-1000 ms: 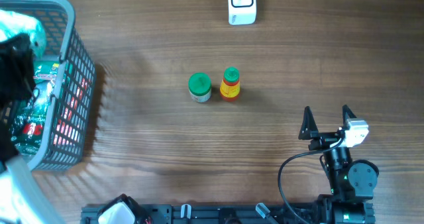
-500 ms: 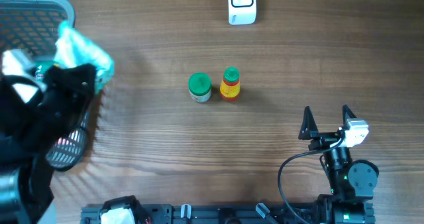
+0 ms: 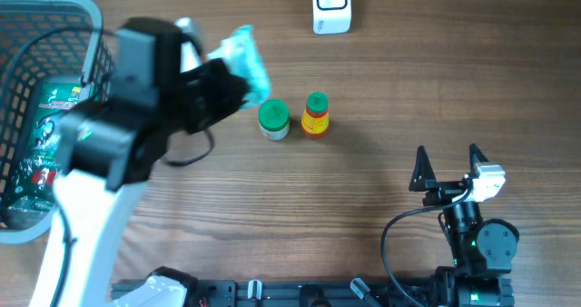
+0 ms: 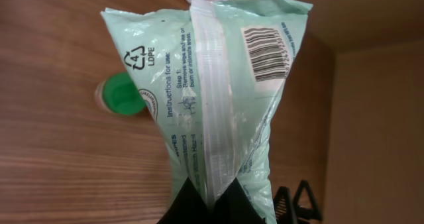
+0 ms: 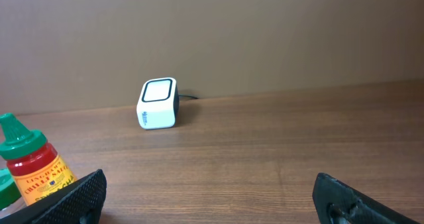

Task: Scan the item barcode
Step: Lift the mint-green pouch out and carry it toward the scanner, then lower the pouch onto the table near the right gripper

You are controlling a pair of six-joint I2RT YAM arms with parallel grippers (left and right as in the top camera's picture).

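Pouch of wipes on its way to the scanner: the left fingers (image 4: pixel 199 204), pinched fully shut on the lengthwise back seam of a pale green pouch (image 4: pixel 212 98), hold it in the air above the table (image 3: pixel 408 80), just left of a green-capped jar (image 3: pixel 273 118) and a red sauce bottle (image 3: pixel 315 114). 1 second earlier the left arm was high above the grey basket (image 3: pixel 41 0) at the table's left edge. Half a second ago it was carrying the pouch over the rim. Now the pouch (image 3: pixel 241 60) hangs between the basket and the white scanner (image 3: pixel 330 5) at the far edge, apart from both. Other packets remain in the basket.

The pick therefore looks complete and the carry is under way. The wrist view shows the barcode (image 4: pixel 268 52) printed near the pouch's far corner, on the face turned toward that camera, with the scanner just showing beyond it. Judging from this, the pouch needs to travel farther, and the printed face may need turning toward the scanner's window.

The right fingers (image 3: pixel 421 169) have not moved in that second. They stand spread wide at the near right of the table, holding nothing.
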